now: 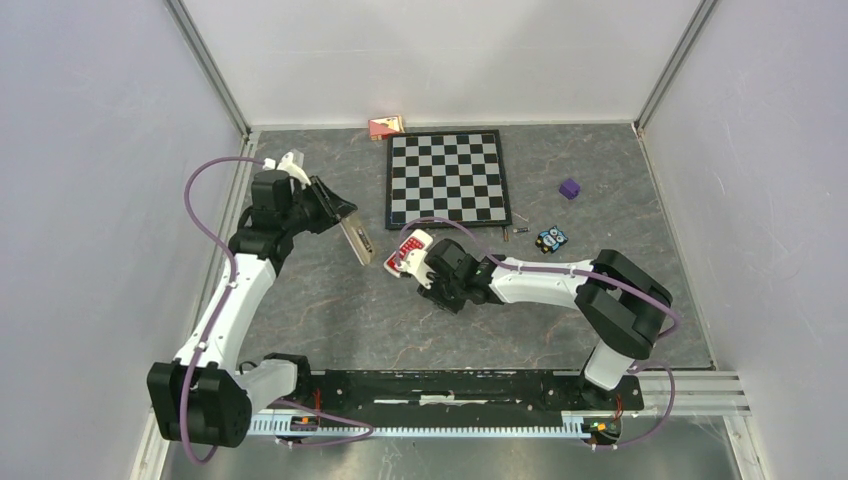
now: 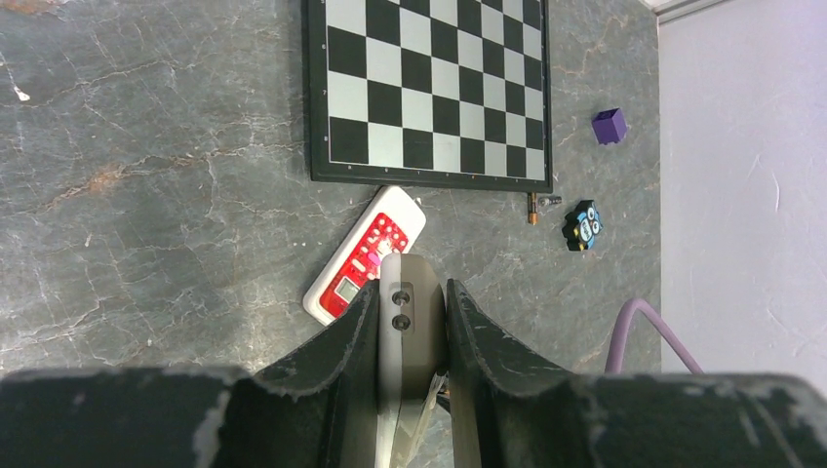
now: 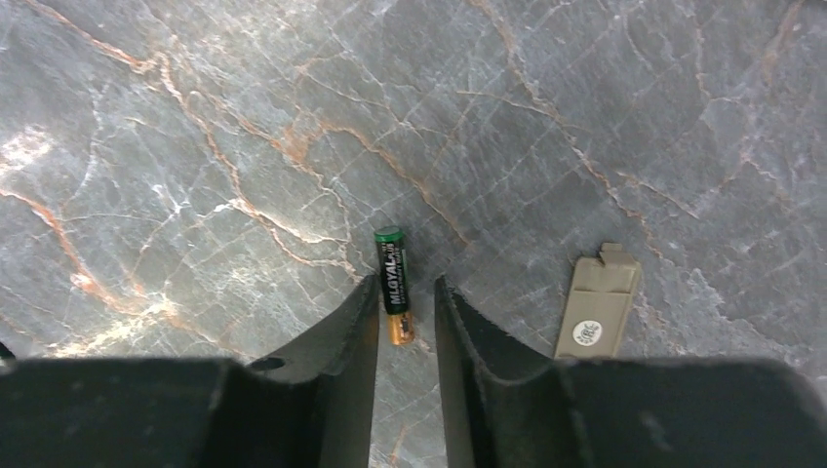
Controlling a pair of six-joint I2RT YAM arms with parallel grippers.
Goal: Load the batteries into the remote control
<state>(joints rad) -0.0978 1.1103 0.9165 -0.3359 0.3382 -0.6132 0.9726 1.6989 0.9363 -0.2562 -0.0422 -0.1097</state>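
- The left fingers are clamped on the beige remote. They hold it tilted over the left middle of the counter.
- The right fingers are narrow and straddle a battery lying on the counter. A sliver of gap shows on the battery's right side, so I judge it is not yet pinched.
- The battery lies lengthways along the fingers, with only its gold-end half tucked between them. Closing may catch just that half, and the cell could then pivot, roll or squirt out.
- It sits closer to one finger, which would touch first and could shove it sideways.
- The battery cover lies just to the right, apart from the fingers. A careless sweep could knock it.
- What look like two more batteries lie at the near right corner of the chessboard, beside an owl toy. A nudge would roll them away.
- In the top view, a red and white gadget lies right beside the right arm. A turn of the wrist could bump it.
- I cannot tell which way the remote's battery bay faces. If it faces away from the right arm, or the cell goes in the wrong way round, it won't seat.
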